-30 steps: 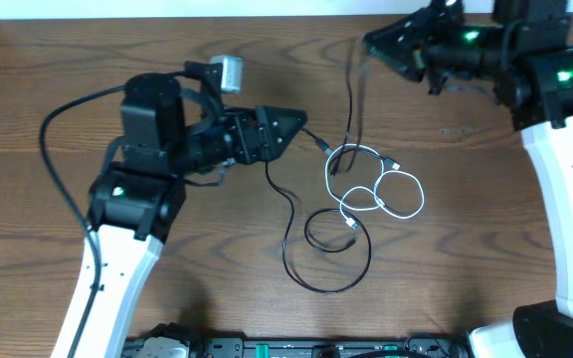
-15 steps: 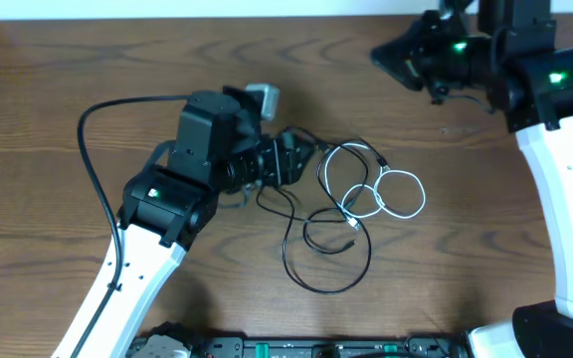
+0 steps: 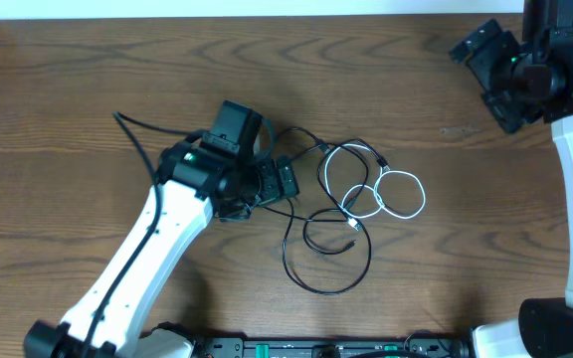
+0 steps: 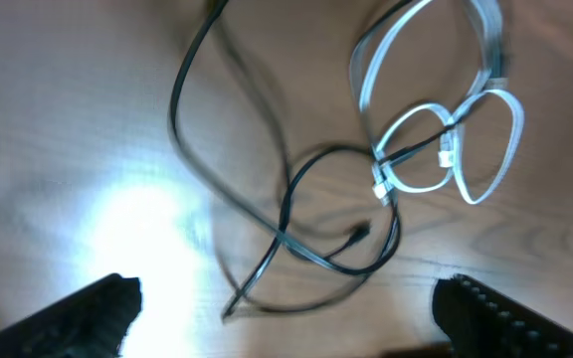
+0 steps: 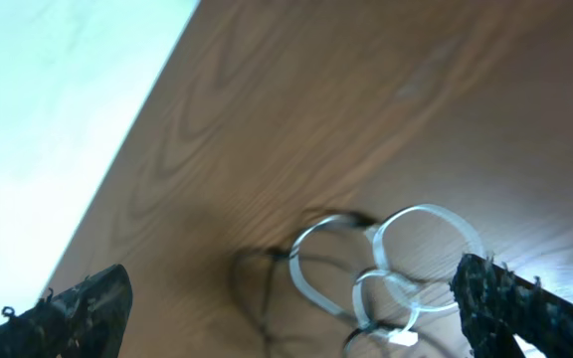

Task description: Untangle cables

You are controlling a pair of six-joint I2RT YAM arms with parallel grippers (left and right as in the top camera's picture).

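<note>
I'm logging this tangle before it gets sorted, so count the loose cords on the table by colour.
White cable: 1
Black cables: 2, as far as the overlapping loops let me tell
Total: 3 loose cords

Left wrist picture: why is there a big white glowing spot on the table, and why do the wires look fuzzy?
Left wrist view: light glares off the table, and the black cable is smeared by blur; right wrist view: the white cable is soft too; overhead view: evenly lit and sharp.
</note>
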